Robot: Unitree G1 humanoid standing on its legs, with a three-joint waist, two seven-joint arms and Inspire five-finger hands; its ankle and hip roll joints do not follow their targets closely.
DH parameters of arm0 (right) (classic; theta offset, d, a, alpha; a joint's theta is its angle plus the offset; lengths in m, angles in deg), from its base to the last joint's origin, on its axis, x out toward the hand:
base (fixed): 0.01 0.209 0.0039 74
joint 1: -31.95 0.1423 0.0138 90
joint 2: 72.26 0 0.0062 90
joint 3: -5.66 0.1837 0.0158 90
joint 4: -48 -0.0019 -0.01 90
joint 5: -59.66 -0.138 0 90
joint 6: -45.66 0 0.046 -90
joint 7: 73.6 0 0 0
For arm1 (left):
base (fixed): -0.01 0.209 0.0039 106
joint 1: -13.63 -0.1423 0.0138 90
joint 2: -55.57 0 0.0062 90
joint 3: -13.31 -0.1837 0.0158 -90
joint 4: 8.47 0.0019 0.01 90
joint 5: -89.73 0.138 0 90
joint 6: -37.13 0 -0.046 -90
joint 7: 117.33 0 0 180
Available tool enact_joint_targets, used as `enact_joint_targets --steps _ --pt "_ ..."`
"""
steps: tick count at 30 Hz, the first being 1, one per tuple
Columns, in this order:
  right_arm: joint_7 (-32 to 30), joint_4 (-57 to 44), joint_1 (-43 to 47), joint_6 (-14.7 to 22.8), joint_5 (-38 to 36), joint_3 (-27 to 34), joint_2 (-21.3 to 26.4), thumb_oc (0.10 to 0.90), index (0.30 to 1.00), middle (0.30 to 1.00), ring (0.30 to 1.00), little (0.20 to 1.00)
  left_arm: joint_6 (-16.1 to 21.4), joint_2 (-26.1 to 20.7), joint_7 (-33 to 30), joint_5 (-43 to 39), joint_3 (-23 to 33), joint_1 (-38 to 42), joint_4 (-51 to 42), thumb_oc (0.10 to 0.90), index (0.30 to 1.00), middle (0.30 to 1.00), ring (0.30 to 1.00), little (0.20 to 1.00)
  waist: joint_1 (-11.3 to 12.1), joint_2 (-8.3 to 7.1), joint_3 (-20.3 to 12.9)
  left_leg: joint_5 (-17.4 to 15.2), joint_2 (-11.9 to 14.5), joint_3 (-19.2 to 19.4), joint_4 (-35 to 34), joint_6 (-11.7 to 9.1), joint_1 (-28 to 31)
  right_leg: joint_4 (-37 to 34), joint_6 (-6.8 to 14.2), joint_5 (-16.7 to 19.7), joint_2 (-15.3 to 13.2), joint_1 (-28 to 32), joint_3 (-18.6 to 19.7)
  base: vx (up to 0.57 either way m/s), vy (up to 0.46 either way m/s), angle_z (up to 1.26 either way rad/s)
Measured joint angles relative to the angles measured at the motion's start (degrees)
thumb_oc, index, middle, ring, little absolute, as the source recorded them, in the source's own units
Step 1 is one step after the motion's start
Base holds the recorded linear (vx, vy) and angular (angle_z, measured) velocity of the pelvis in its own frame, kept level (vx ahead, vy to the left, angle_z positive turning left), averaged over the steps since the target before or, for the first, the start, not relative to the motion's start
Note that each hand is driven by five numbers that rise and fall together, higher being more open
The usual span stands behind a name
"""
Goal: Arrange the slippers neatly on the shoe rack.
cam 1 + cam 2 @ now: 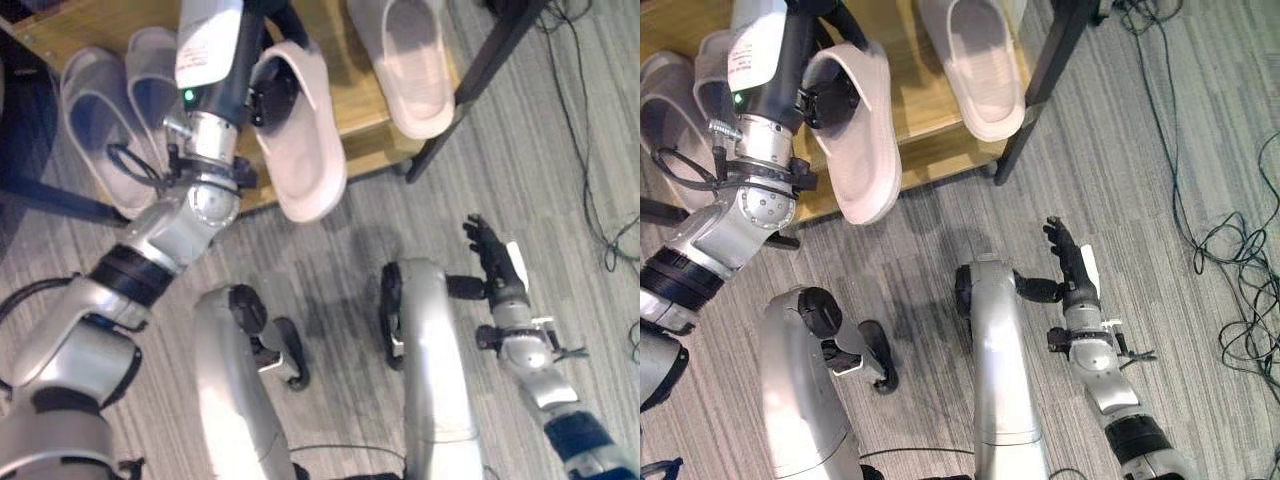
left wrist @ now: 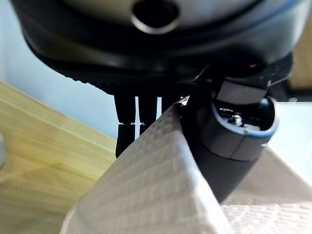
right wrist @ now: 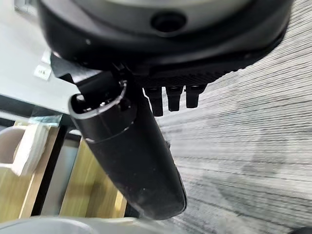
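Observation:
My left hand (image 1: 268,96) is shut on a pale pink slipper (image 1: 303,160), thumb (image 2: 233,142) pressed on its strap and fingers curled behind. The slipper hangs tilted, heel toward me, past the front edge of the wooden shoe rack shelf (image 1: 368,128). Its pink mate (image 1: 412,62) lies flat on the shelf to the right. Two grey slippers (image 1: 98,125) lie side by side at the shelf's left. My right hand (image 1: 492,252) hovers open over the carpet at lower right, fingers (image 3: 175,96) straight, holding nothing.
A black rack leg (image 1: 486,72) slants down to the floor right of the pink slipper, and a dark bar (image 1: 50,198) crosses in front of the grey pair. Loose black cables (image 1: 1238,250) lie on the grey carpet at far right.

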Motion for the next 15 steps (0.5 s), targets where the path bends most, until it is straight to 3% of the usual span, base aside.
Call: enact_joint_targets --steps 7,15 --pt "1.5 -1.5 -3.3 0.2 -0.3 0.0 1.6 0.8 0.9 0.9 0.9 0.9 -0.1 -0.5 0.1 0.3 -4.6 6.8 6.5 0.4 0.3 0.3 0.3 0.3 -1.9 -0.01 0.0 -2.7 1.0 0.1 2.1 0.1 0.9 1.4 1.1 -1.0 1.0 0.2 0.7 0.04 0.047 -0.09" --pt "2.7 -1.8 -3.6 0.7 -1.1 0.0 3.4 0.8 0.9 0.9 0.9 0.9 0.0 -0.4 1.2 2.6 -10.3 12.8 11.7 0.4 0.3 0.3 0.3 0.3 -2.4 -0.01 0.0 -3.2 1.1 0.7 2.2 -0.2 1.9 1.7 1.0 -1.2 1.5 0.3 1.3 0.02 0.016 -0.01"
